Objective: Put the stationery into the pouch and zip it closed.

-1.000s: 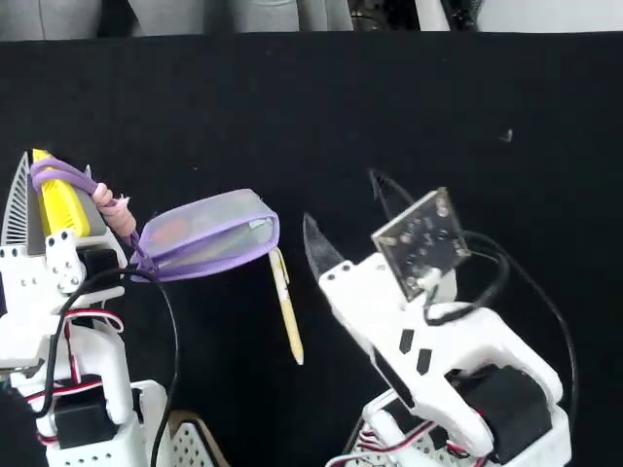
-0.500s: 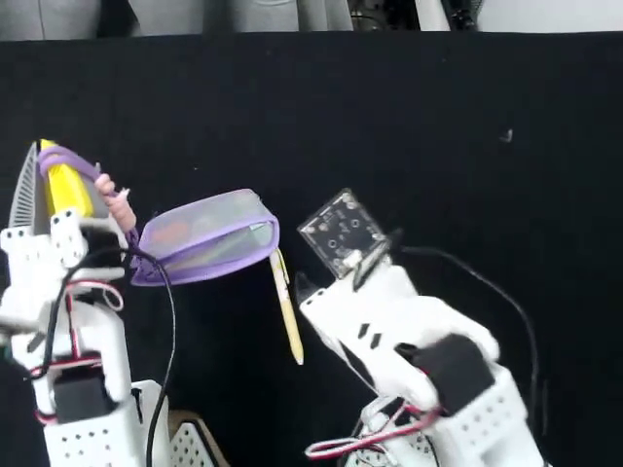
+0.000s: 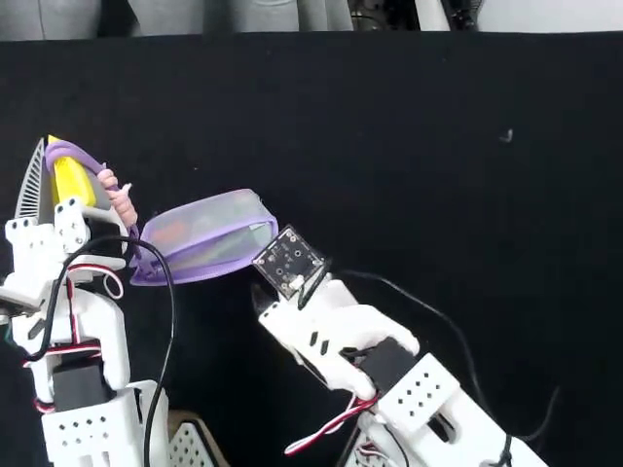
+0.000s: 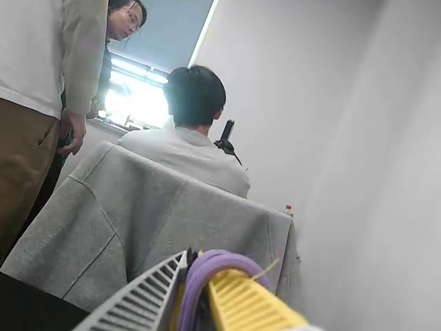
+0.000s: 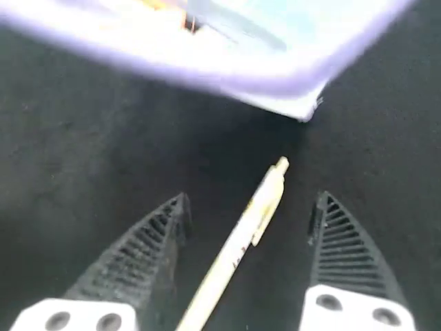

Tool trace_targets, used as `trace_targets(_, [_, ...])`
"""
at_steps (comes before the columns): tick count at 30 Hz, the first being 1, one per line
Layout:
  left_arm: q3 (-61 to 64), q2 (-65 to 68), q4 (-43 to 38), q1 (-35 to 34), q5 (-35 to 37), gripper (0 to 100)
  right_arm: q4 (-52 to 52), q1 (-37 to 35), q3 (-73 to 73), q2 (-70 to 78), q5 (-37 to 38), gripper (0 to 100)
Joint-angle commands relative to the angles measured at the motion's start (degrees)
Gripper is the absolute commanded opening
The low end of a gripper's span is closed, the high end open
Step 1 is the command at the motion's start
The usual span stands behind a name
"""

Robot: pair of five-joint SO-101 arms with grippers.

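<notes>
Just beside the pouch [image 5: 227,55], a pen [image 5: 256,209].

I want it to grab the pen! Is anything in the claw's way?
No, nothing visible. The cream plastic pen lies on the black table between the right gripper's open fingers, near the purple translucent pouch.

Black table [image 3: 438,146] evenly, softly lit — bright patch [image 4: 138,100] glows behind; pouch [image 5: 227,48] glares pale.
</notes>
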Motion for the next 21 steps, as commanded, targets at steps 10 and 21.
trace_targets(10, [-0.04,-5.45,-0.97,-0.40,0.62,3,-2.20,3.69,-16.92,24.92,-4.57,27.2])
trace_targets(21, [2.59,-9.76,-1.14,-0.40,0.26,3,-5.71,6.95,-38.29,63.96,-5.01,27.2])
